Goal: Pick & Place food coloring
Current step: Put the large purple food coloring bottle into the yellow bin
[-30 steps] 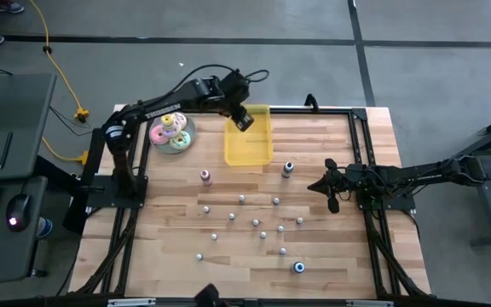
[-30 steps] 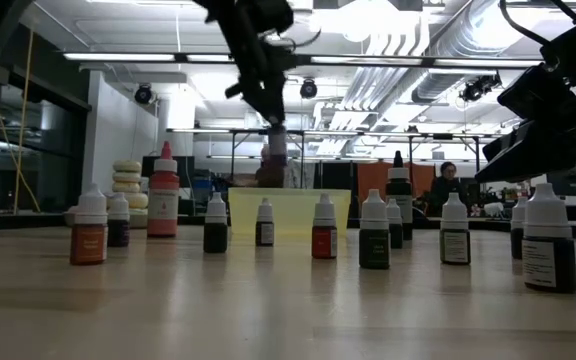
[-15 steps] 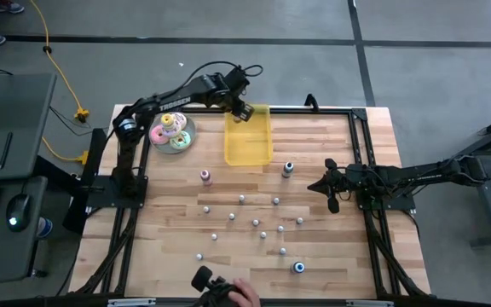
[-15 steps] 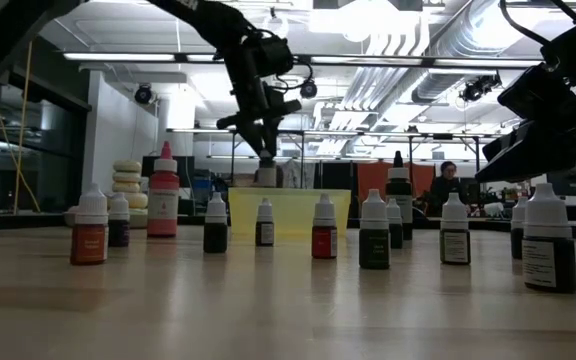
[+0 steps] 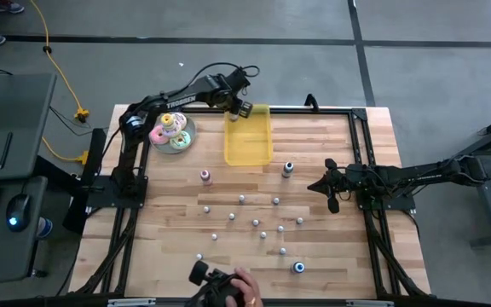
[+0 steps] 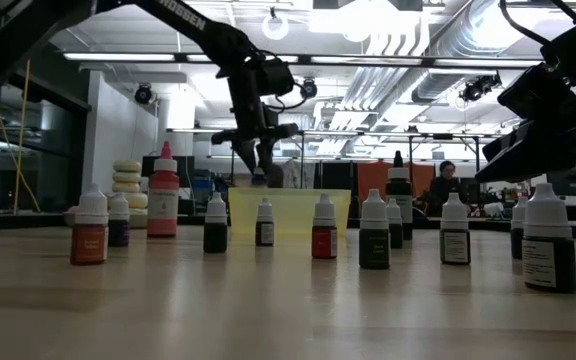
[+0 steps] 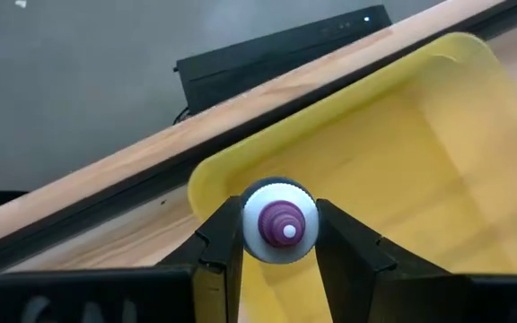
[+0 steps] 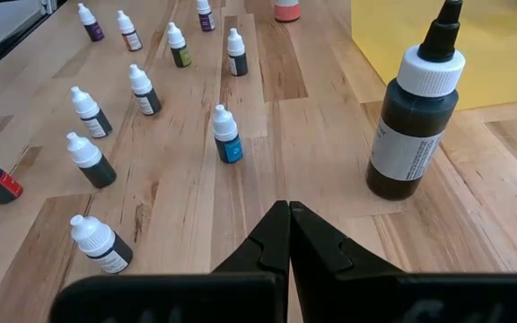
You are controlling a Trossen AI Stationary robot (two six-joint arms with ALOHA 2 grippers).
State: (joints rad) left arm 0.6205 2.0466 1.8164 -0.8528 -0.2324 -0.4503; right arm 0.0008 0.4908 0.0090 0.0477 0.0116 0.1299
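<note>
My left gripper point(image 5: 244, 108) hangs over the far left corner of the yellow tray point(image 5: 248, 143) and is shut on a large food coloring bottle with a white and purple cap point(image 7: 279, 222). The low view puts that gripper point(image 6: 260, 168) just above the tray's rim point(image 6: 288, 193). My right gripper point(image 5: 331, 193) waits shut near the table's right side, above the boards. Several small dropper bottles point(image 5: 256, 223) stand upright on the table's middle, along with a pink one point(image 5: 205, 176), a dark black-tipped one point(image 8: 413, 126) and a blue one point(image 5: 298, 268). My left gripper pinches the large bottle at its cap point(image 7: 279, 222) between the two fingers point(image 7: 223, 240), one on each side. The fingers come from above, pointing down. The bottle stands upright in the hold over the tray's corner point(image 7: 218, 179); its lower end is hidden behind the cap and the tray wall.
A plate of pastel donuts point(image 5: 171, 130) sits left of the tray near the far edge. A person's hand point(image 5: 239, 285) with a dark object reaches in at the near edge. A black frame rail point(image 5: 314, 108) runs along the far edge. Bare boards lie at the near left.
My left gripper has carried the bottle from above the tray's far end toward the far edge, to the tray's far left corner, and has come down to the rim. A person's hand has come in at the near edge.
</note>
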